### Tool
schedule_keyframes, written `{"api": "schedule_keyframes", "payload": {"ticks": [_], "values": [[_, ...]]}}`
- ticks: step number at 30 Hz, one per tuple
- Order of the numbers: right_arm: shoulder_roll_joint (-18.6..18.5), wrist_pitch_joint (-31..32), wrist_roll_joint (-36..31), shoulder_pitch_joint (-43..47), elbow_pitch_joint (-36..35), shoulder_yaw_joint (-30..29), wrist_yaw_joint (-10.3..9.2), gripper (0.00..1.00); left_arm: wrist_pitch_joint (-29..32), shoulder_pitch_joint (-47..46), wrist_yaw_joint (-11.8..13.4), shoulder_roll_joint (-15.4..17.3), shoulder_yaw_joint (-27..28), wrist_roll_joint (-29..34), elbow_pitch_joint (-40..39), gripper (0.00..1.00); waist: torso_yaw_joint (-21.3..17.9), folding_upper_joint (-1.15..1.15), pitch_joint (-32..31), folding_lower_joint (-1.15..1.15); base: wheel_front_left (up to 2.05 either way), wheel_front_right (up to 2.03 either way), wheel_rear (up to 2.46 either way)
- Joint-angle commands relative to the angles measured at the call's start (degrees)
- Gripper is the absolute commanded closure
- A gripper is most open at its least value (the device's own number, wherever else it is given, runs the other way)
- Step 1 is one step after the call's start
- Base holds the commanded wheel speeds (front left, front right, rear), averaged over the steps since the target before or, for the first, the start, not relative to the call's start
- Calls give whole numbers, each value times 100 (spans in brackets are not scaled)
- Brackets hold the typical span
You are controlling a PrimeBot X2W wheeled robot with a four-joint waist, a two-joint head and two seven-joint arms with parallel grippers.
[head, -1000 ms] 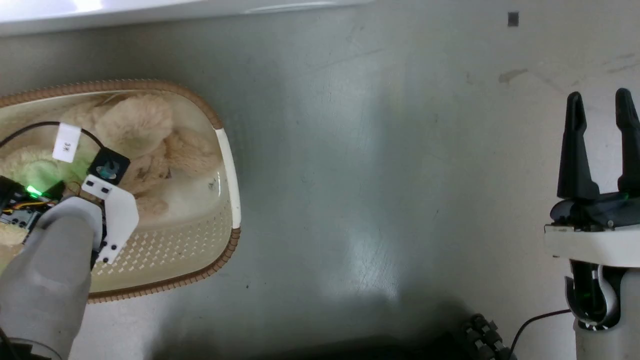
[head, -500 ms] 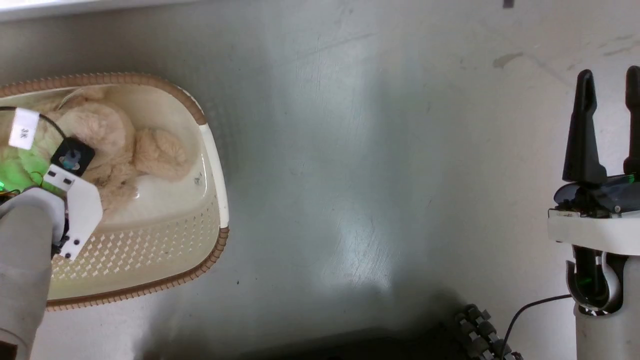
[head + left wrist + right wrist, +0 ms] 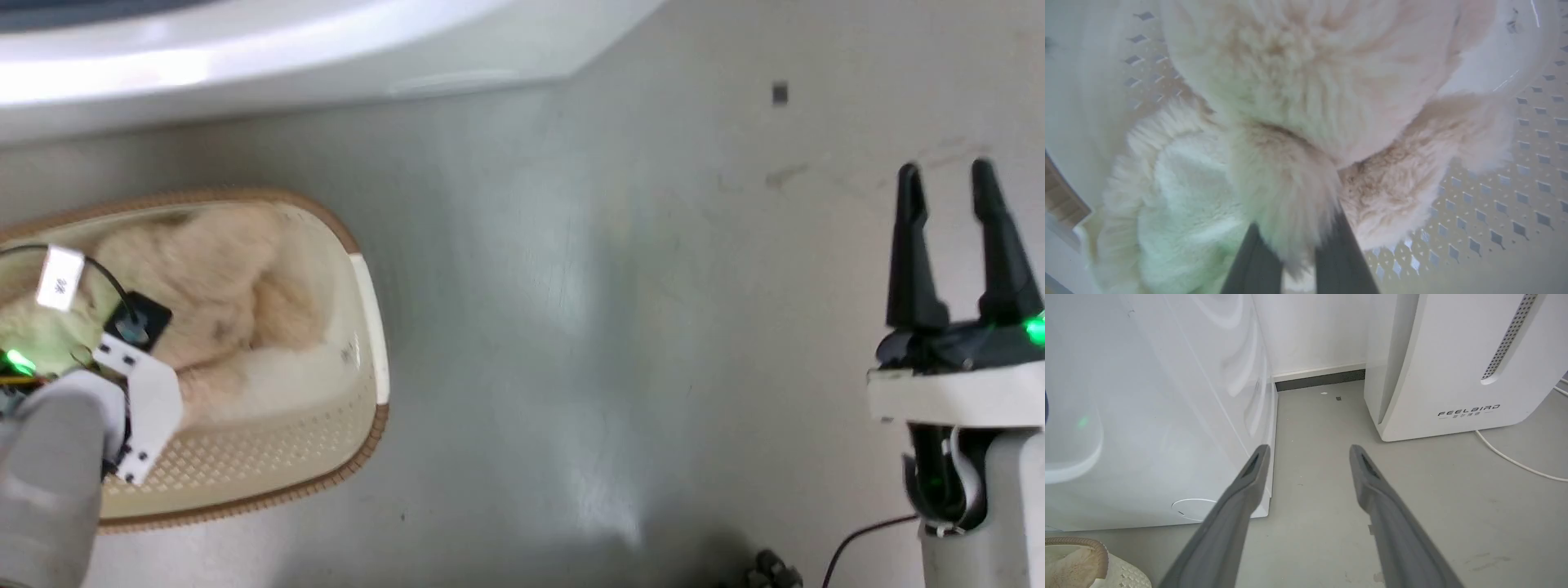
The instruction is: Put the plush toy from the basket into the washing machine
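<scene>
The shaggy cream plush toy (image 3: 212, 278) lies slumped inside the oval, brown-rimmed basket (image 3: 269, 445) at near left; the white washing machine (image 3: 245, 57) stands beyond.

Home laundry corner: white washing machine (image 3: 1147, 416), FEELBIRD appliance (image 3: 1453, 355), plastic basket (image 3: 245, 457) on grey floor (image 3: 612, 327).

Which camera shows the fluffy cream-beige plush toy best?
Left wrist view: the plush toy is close up, one furry limb in the left gripper. Head view shows it blurred inside the oval cream perforated basket; right wrist view catches a beige sliver by the brown rim.
</scene>
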Motion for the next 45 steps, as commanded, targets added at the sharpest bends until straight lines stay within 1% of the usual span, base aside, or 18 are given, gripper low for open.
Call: {"api": "schedule_keyframes", "payload": {"ticks": [1,7,12,17,26,30,34,38,42,43,45], "values": [[-4,-27,-43,114,48,19,-5,0,-103,108,-16,-19,-24,-50,10,100,69,0,-464,0,0,0,0],[-4,-27,-107,429,197,55,-5,0,-432,529,-22,-240,-247,-349,10,100,200,0,-1246,0,0,0,0],[-4,-27,-215,771,286,12,-5,0,-689,776,-23,-491,-508,-714,10,100,397,0,-1934,0,0,0,0],[-4,-27,-333,1139,368,-41,-5,0,-965,968,-23,-697,-622,-1038,10,100,589,0,-2506,0,0,0,0],[-4,-27,-433,1703,477,-134,-5,0,-1325,1252,-20,-1022,-647,-1402,10,100,888,0,-3431,0,0,0,0],[-4,-27,-441,1850,494,-131,-5,0,-1415,1346,21,-1116,-606,-1484,-11,100,962,0,-3675,0,0,0,0],[-4,-27,-440,2018,504,-130,-5,0,-1481,1467,129,-1229,-559,-1563,-174,100,1058,0,-3972,0,0,0,0],[-4,-27,-427,2177,509,-130,-5,0,-1500,1567,281,-1336,-505,-1624,-505,100,1140,0,-4238,0,0,0,0],[-4,-27,-406,2329,516,-154,-5,0,-1503,1762,465,-1355,-435,-1654,-1060,100,1220,0,-4459,0,0,0,0],[-4,-27,-391,2422,518,-154,-5,0,-1503,1941,608,-1325,-362,-1675,-1510,100,1260,0,-4577,0,0,0,0],[-4,-27,-375,2451,517,-154,-5,0,-1504,2056,711,-1289,-280,-1708,-1825,100,1275,0,-4624,0,0,0,0]]}}
